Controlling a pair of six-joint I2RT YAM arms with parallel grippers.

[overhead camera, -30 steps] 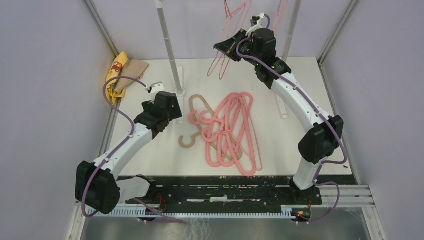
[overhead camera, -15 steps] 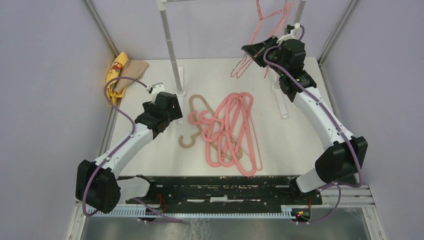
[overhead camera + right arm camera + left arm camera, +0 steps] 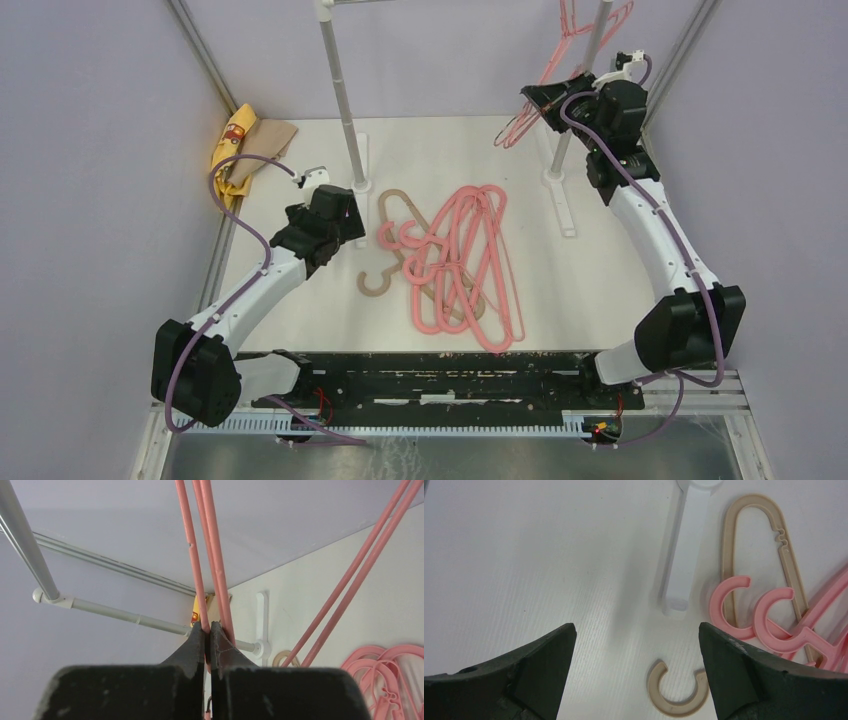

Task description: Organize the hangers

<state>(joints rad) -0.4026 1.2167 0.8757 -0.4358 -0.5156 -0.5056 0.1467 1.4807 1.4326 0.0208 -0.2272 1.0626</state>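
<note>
Two robot arms work at a white tabletop (image 3: pixel 300 310) with a clothes rack standing along its far edge. The right gripper (image 3: pixel 535 97) is raised above the far right corner, beside the right pole (image 3: pixel 562 140). It is clenched on thin pink wire hangers (image 3: pixel 192 555), which run up from the jaws and out of the top of the picture, so their hooks cannot be seen. The rack's left pole lies behind the jaws in the wrist view.

The step looks like sliding this already hung bunch to the right along the rack bar. It would go best with the grip held firm, the hooks left on the bar, which already takes the weight, until the slide is done. Only then should the jaws part. The dangling loops may catch on the pole.

More pink hangers lie in a tangled pile (image 3: pixel 460 260) at the middle of the tabletop, overlapping a tan hanger (image 3: pixel 754 540). The left gripper (image 3: pixel 636 630) hovers just left of them, spread wide and empty.
</note>
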